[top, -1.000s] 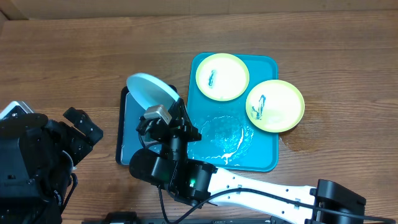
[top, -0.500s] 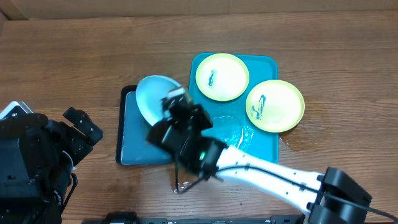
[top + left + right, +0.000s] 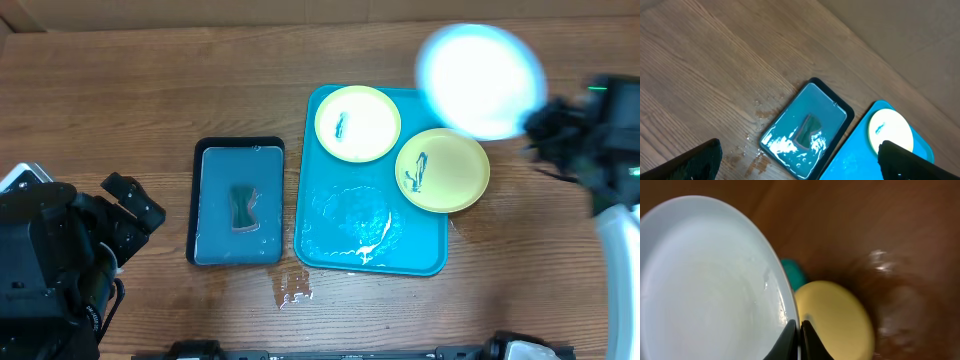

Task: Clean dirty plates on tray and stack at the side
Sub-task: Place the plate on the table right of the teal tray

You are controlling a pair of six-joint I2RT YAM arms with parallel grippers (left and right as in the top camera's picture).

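gripping a pale plate (image 3: 705,280) by its rim, the right gripper (image 3: 799,336) holds it over the table's far right. two smeared lime-green plates (image 3: 357,123) rest on the teal tray (image 3: 335,245). the left gripper (image 3: 800,165) is spread wide.

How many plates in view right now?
3. One lime plate lies on the tray, far end; a second lime plate overhangs its right edge; the pale plate is in the right hand, airborne. None seem hidden.

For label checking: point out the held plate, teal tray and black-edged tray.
held plate (image 3: 480,82), overhead view, white centre.
teal tray (image 3: 316,176), overhead view, bare left floor.
black-edged tray (image 3: 193,200), overhead view, left rim.
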